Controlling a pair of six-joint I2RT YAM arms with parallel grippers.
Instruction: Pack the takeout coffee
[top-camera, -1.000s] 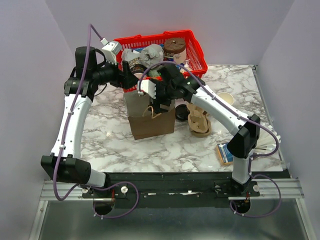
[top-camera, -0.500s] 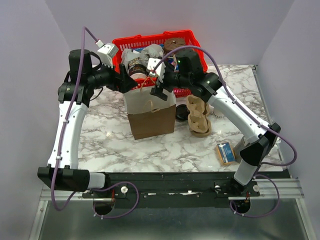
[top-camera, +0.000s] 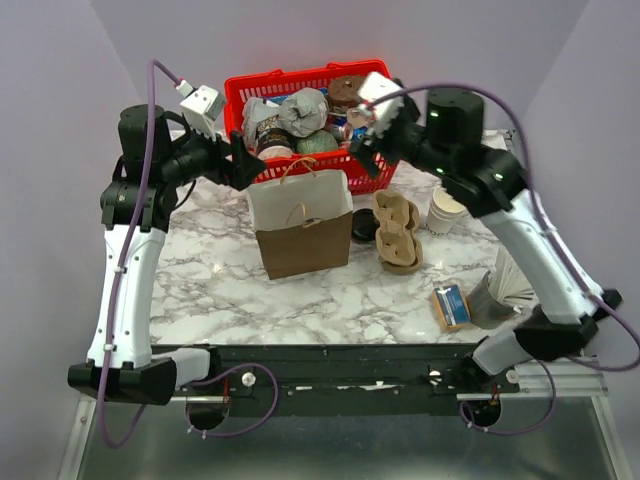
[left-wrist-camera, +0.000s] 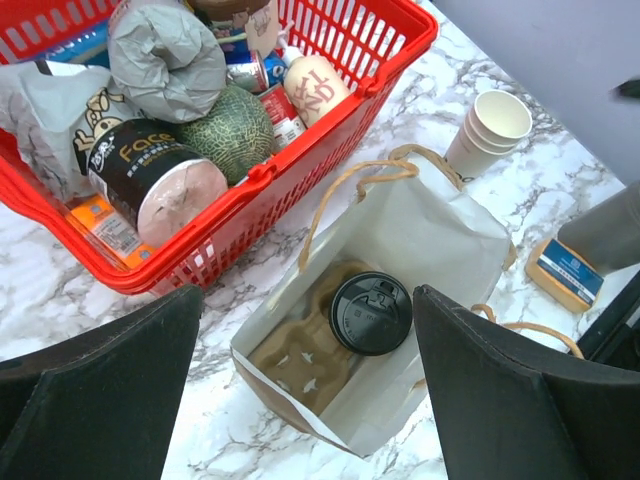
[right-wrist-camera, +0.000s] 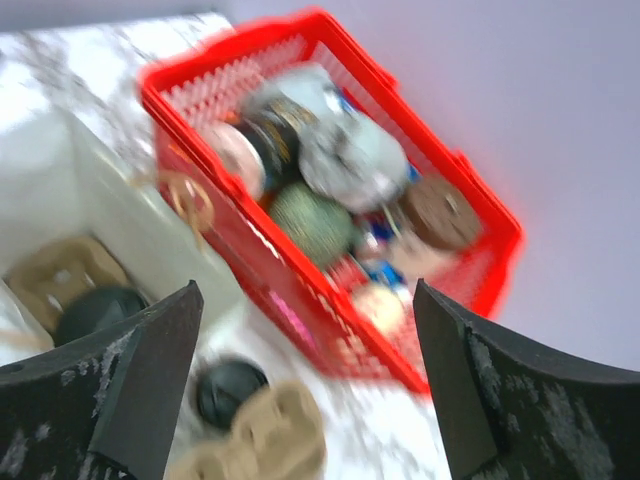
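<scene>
A red basket (top-camera: 300, 74) stood at the far edge of the marble table (top-camera: 220, 280). It was crammed with a green melon (left-wrist-camera: 228, 130), a crumpled grey bundle (left-wrist-camera: 165, 60), a black tub (left-wrist-camera: 150, 175) on its side, cans (left-wrist-camera: 245, 72) and a brown-lidded cup (top-camera: 350, 92). Just near of it stood a brown paper bag (top-camera: 303, 245), upright and open, with a cardboard carrier (left-wrist-camera: 300, 345) lying in its bottom. Right of the bag lay a loose black lid (top-camera: 363, 226), just beside a stack of carriers (top-camera: 398, 235). Farther right stood a stack of lidless cups (left-wrist-camera: 487, 130). A small blue-labelled packet (top-camera: 450, 305) lay toward the near right corner.
</scene>
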